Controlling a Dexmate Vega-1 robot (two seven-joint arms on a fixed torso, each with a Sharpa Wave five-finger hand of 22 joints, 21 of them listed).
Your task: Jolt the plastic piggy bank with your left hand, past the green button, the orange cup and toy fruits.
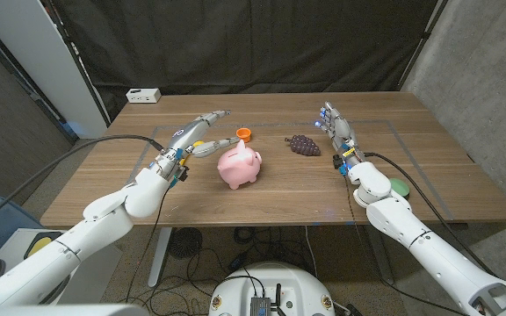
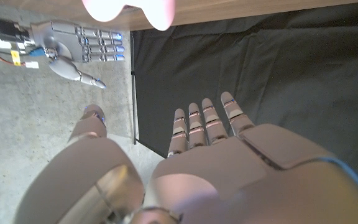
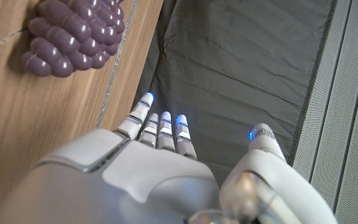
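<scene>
A pink plastic piggy bank stands in the middle of the wooden table; its ears also appear in the left wrist view. My left hand hovers just left of it, fingers stretched out, thumb close to the pig's back, holding nothing. The same hand appears from behind. An orange cup sits just behind the pig. Purple toy grapes lie to its right and show again. My right hand stands open beside the grapes. A green button peeks out beside my right forearm.
A white box sits at the table's far left corner. Black curtain hangs behind the table. My right hand is seen across from the left wrist camera. Tape lines mark a rectangle on the tabletop.
</scene>
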